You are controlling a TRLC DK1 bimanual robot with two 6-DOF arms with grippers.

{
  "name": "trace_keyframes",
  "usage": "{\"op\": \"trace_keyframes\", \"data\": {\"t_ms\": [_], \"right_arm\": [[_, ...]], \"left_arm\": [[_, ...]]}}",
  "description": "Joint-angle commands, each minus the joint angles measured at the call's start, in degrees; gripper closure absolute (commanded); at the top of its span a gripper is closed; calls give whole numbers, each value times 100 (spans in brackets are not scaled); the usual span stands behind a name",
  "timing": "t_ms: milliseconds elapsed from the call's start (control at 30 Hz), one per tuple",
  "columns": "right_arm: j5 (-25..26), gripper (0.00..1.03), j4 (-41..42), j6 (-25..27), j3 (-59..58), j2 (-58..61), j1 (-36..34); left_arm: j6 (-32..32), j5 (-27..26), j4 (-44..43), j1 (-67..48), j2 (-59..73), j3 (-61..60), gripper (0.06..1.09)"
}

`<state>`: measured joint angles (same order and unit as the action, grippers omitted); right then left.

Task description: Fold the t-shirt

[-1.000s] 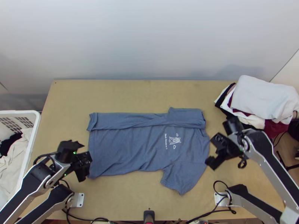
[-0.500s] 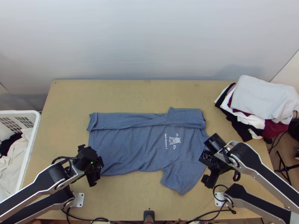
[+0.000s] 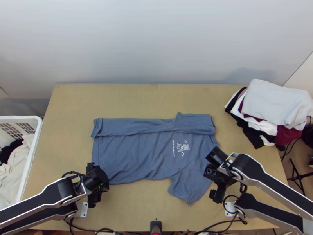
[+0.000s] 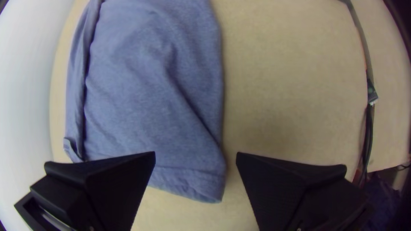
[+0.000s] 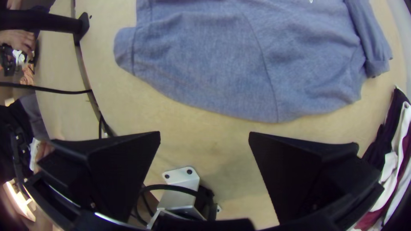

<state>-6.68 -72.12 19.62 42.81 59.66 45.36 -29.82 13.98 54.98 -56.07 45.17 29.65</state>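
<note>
1. Since the earlier frames, we see the left gripper [image 3: 94,187] and right gripper [image 3: 219,184] drawn nearer the table's [image 3: 137,211] near edge; the t-shirt [image 3: 133,156] has stayed put.
2. We find the t-shirt on the table, its far side folded over once, its near sleeve spread.
3. Our left jaws stand apart over the t-shirt's near hem corner.
4. Our right jaws stand apart beside the t-shirt's collar end.
</note>
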Motion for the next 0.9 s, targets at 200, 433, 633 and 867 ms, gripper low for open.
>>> {"op": "trace_keyframes", "data": {"t_ms": [200,433,633,867], "right_arm": [[351,10,928,218,-132,811,218],[343,16,1437,148,-229,1153,350],[343,31,1472,104,-229,1145,421],[290,45,1218,-116,-247,995,772]], "left_arm": [[-67,123,-436,-44,159,-416,18],[-164,114,-462,-70,300,-469,20],[-314,114,-497,123,308,-522,23],[-314,114,-497,149,308,-513,23]]}}
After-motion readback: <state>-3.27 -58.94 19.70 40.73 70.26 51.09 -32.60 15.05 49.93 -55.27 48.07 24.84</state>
